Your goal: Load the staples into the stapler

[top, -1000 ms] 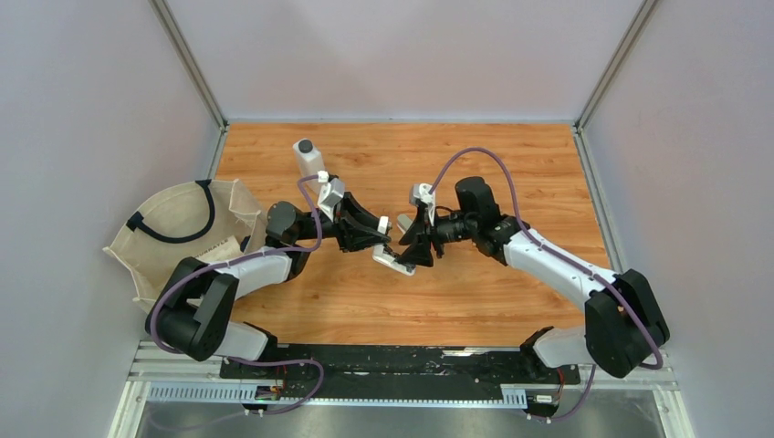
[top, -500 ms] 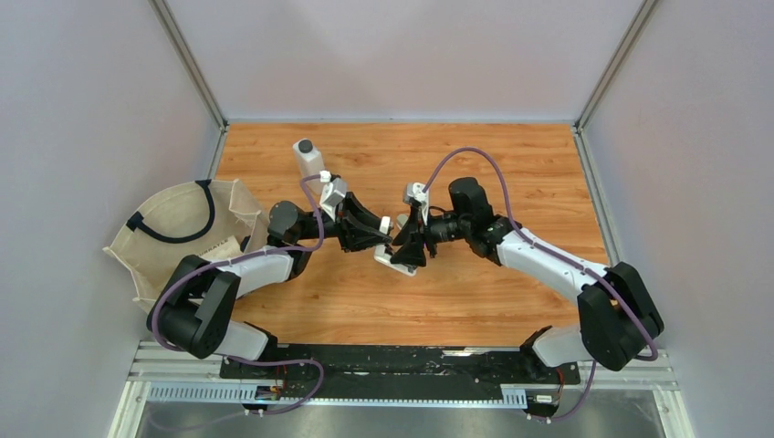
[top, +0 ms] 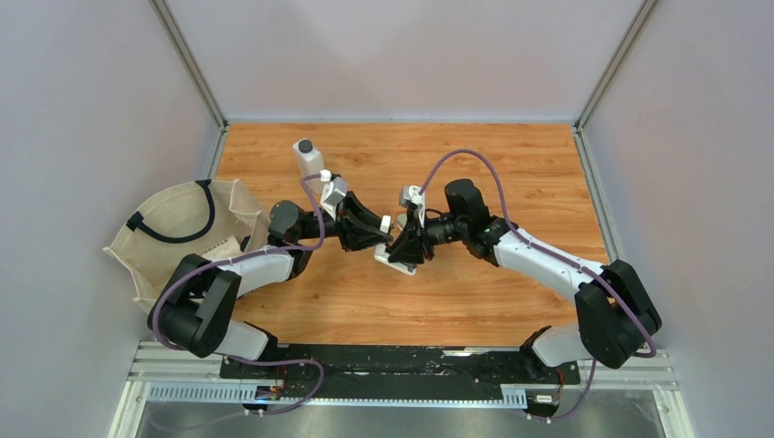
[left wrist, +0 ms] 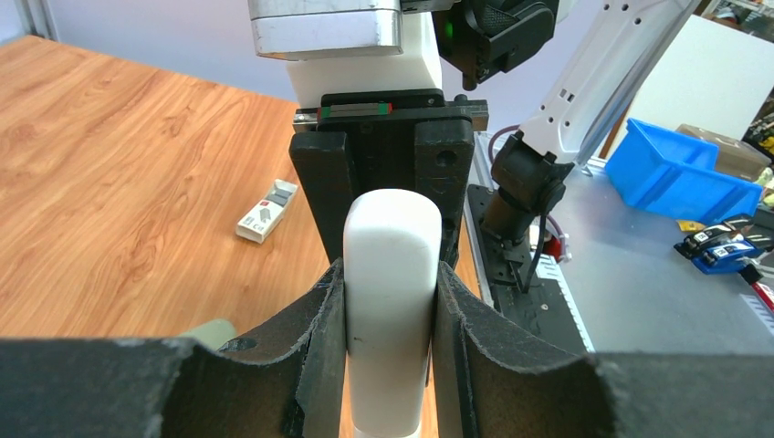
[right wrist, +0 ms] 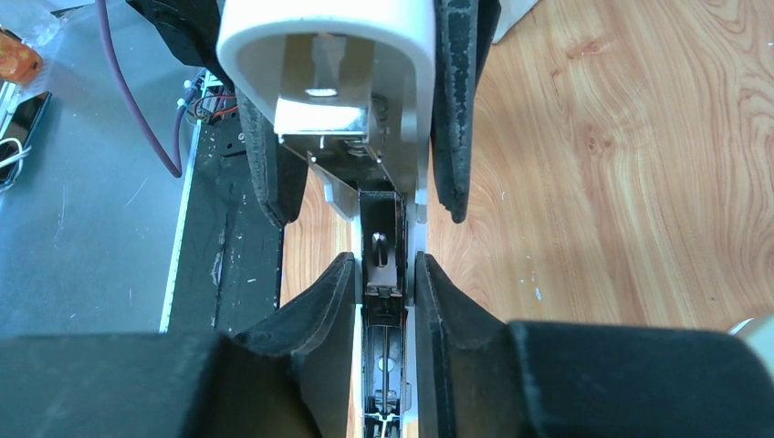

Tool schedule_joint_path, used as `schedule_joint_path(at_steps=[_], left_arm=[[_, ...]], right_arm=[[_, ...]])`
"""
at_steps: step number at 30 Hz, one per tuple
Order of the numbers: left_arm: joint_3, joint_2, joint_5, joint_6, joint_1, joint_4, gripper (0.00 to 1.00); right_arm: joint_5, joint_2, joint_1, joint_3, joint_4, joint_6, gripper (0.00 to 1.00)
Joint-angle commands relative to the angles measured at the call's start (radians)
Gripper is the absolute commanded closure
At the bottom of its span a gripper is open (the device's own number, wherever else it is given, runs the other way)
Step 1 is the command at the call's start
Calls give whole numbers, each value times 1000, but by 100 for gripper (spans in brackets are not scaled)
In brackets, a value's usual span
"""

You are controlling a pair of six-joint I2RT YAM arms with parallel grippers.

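Stapler (left wrist: 388, 292) central, well inside table (top: 511, 173) edges.

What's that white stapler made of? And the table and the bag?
The stapler looks like smooth white plastic outside, with shiny metal inside that glints in the right wrist view. The table is wood or a wood-look sheet, with grain lines. The bag seems to be beige cloth, maybe canvas, with soft folds.

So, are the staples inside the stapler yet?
Not yet. Done: the stapler is hinged open, its white top pinched in the left pincer. In hand: the right pincer grips its metal track. To do: the staples box lies on the table, not loaded.
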Motion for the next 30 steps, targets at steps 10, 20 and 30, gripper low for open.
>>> schedule_joint_path(at_steps=[10, 20, 30], left_arm=[[50, 8, -2, -16, 5, 74, 86], [51, -7, -7, -41, 48, 74, 65], [51, -15, -11, -58, 66, 74, 43]], right_arm=[[-8, -14, 2, 17, 31, -23, 82], [0, -22, -9, 17, 28, -26, 85], [0, -22, -13, 23, 21, -22, 91]])
